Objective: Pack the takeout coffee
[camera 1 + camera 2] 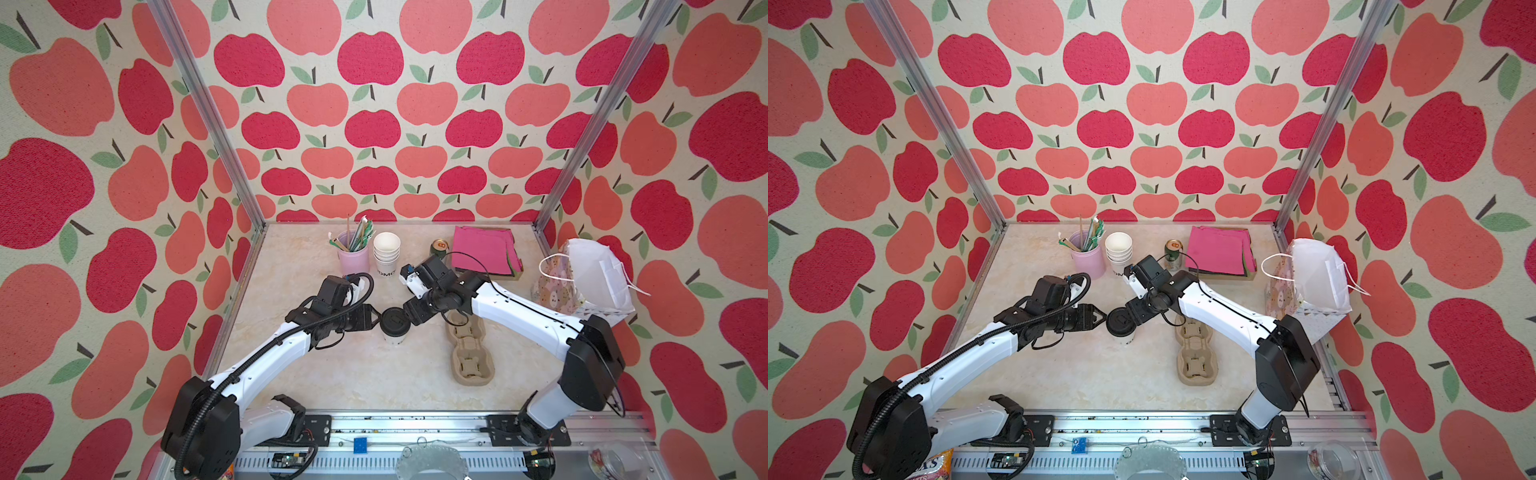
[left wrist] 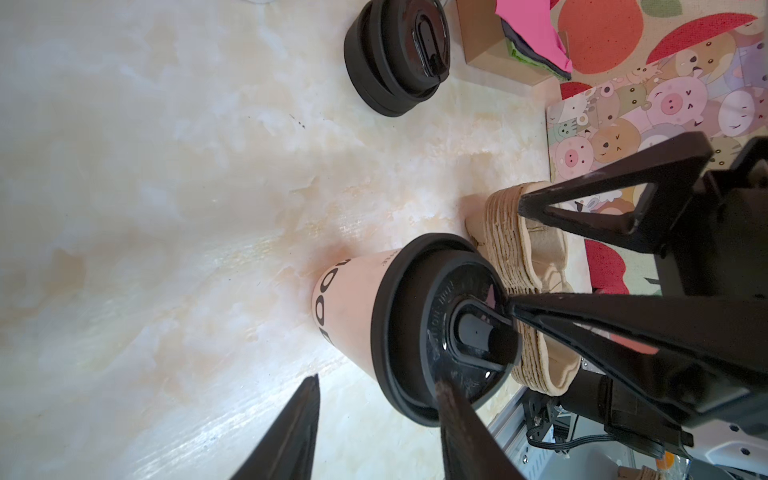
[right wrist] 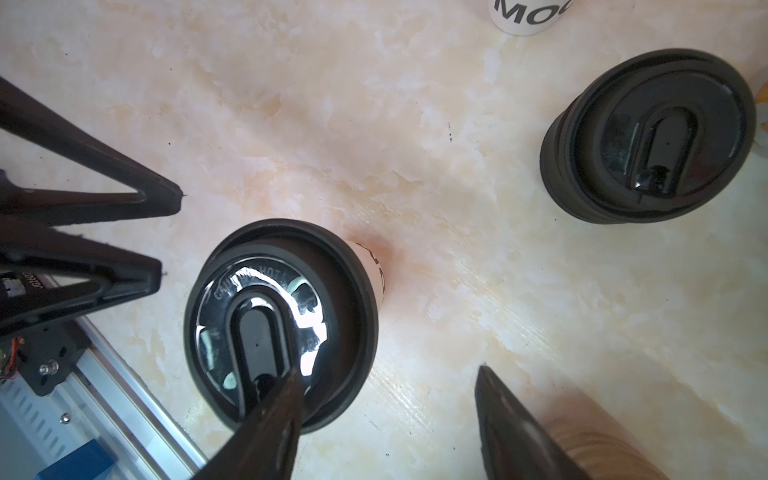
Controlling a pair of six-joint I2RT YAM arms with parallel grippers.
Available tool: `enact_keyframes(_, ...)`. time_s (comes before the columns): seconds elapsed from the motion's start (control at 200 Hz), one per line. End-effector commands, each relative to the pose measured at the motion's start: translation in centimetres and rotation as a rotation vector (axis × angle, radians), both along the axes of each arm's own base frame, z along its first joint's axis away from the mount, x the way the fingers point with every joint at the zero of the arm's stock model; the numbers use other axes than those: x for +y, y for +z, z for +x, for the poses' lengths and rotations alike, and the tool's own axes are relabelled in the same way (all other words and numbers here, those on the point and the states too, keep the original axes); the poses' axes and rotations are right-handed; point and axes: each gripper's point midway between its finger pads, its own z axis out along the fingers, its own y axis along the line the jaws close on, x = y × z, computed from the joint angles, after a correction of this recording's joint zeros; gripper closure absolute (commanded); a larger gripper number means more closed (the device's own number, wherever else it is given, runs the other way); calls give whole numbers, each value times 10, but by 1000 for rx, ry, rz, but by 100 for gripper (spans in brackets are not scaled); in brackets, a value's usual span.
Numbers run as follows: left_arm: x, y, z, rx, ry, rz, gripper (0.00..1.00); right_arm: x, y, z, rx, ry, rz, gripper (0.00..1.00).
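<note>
At the tips of both claws: takeout coffee [image 1: 393, 330], upright on the marbled table [image 1: 353, 382], black sip lid on. Left claw [image 2: 378, 380] open, one fingertip [image 2: 449, 403] over the lid's rim, the other beside the cup above bare table. Right claw [image 3: 389, 370] open as well, facing the left claw across the cup, one fingertip [image 3: 286, 395] over the sip flap, its partner wide of the cup. Cup gripped by neither. Just behind the right claw, partly under its arm: stack of pulp cup carriers [image 1: 471, 357]. Past both claws, clear only in the wrist views: stack of black lids [image 3: 648, 137]. Farther back: stack of lidless white cups [image 1: 386, 253], pink mug of straws [image 1: 354, 259], drink can [image 1: 439, 248], pink napkins [image 1: 482, 249]. Farthest out on the right claw's side: patterned bag [image 1: 557, 286].
</note>
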Motion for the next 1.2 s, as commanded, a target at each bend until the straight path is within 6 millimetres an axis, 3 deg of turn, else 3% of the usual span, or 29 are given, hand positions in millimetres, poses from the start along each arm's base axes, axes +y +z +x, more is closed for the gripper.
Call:
enact_keyframes(0.0, -3, -8, -7, 45, -7, -14, 53, 0, -3, -4, 45, -3, -7, 34)
enact_keyframes(0.645, -8, -28, -6, 98, -24, 7, 62, -4, -21, -7, 95, -2, -70, 42)
enact_keyframes(1.196, 5, -53, -12, 180, 36, 80, 72, -24, -50, -21, 170, -1, -187, 44)
